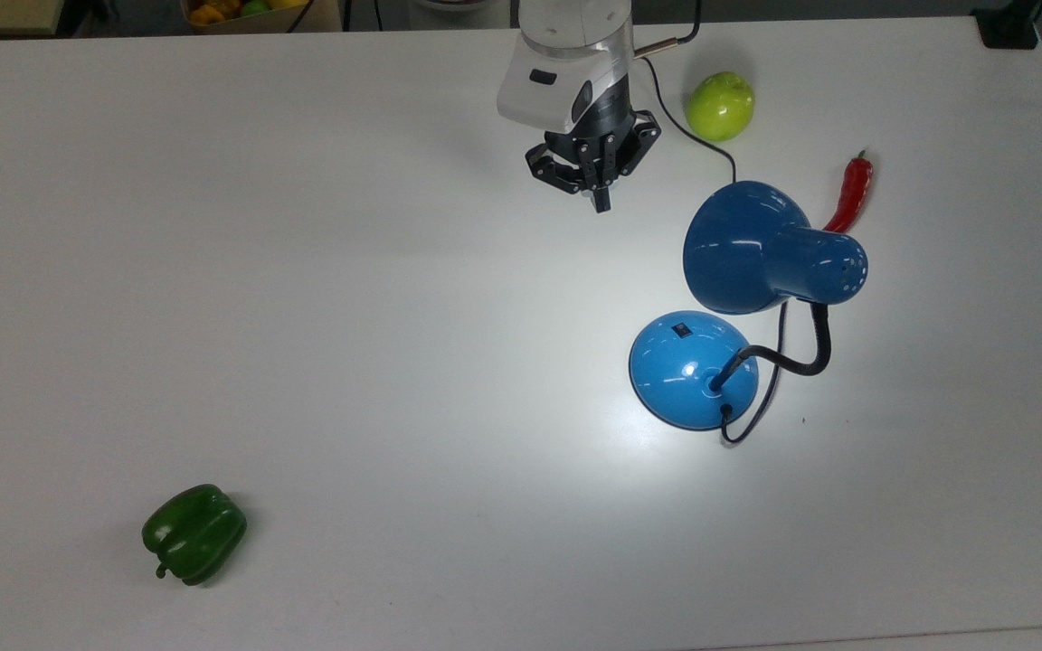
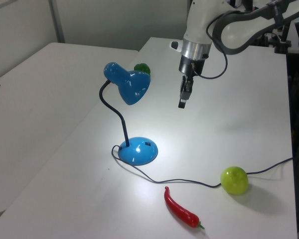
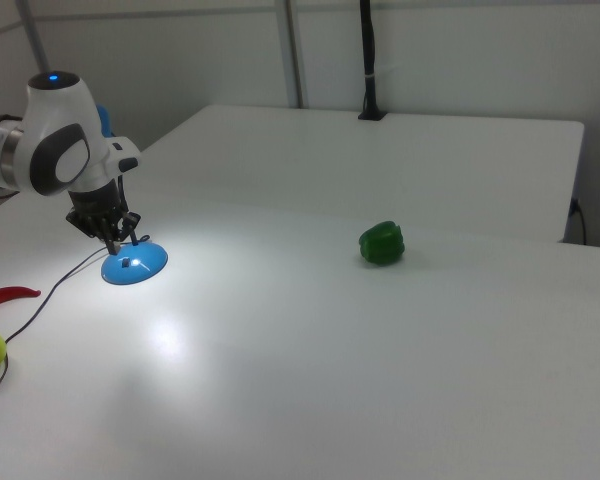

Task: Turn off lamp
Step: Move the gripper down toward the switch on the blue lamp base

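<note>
Lamp lit, standing on the worktop ahead of and below the end effector, apart from it. Small black switch on the domed base, facing up under the shade. End effector hanging with fingers pressed together, gripping nothing. Best brought in low beneath the shade, tip straight down on the switch, firm and brief, clear of gooseneck and cord. Green apple off to one side.

Arm hides lamp shade — gooseneck.
</note>
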`<state>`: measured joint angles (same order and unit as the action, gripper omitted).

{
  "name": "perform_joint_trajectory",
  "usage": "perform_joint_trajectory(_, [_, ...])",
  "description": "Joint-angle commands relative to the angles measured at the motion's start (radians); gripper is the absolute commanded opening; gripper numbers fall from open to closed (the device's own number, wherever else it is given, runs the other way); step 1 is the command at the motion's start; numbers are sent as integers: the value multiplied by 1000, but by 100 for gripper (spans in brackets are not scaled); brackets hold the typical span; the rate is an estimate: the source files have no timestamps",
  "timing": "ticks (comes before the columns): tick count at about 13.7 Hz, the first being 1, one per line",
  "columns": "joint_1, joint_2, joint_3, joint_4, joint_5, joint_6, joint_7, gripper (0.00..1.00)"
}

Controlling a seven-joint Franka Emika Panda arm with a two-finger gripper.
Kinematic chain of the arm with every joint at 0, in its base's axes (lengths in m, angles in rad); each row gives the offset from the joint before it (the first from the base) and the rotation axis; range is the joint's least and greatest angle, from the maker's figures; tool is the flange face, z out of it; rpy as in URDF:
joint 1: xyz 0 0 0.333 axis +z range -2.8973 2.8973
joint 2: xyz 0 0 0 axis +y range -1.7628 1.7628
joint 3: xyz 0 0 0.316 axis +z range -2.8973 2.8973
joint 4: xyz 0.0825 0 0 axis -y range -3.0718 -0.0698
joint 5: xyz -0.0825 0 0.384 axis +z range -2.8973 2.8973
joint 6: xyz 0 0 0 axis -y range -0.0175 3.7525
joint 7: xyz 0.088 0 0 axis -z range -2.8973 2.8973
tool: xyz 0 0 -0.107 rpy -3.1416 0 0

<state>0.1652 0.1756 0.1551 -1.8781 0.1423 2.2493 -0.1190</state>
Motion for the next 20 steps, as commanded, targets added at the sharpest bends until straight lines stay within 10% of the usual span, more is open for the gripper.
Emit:
perform_joint_trajectory(1, [13, 25, 12, -38, 0, 116, 35, 0])
perform_joint_trajectory(20, [77, 208, 24, -72, 0, 596, 38, 0])
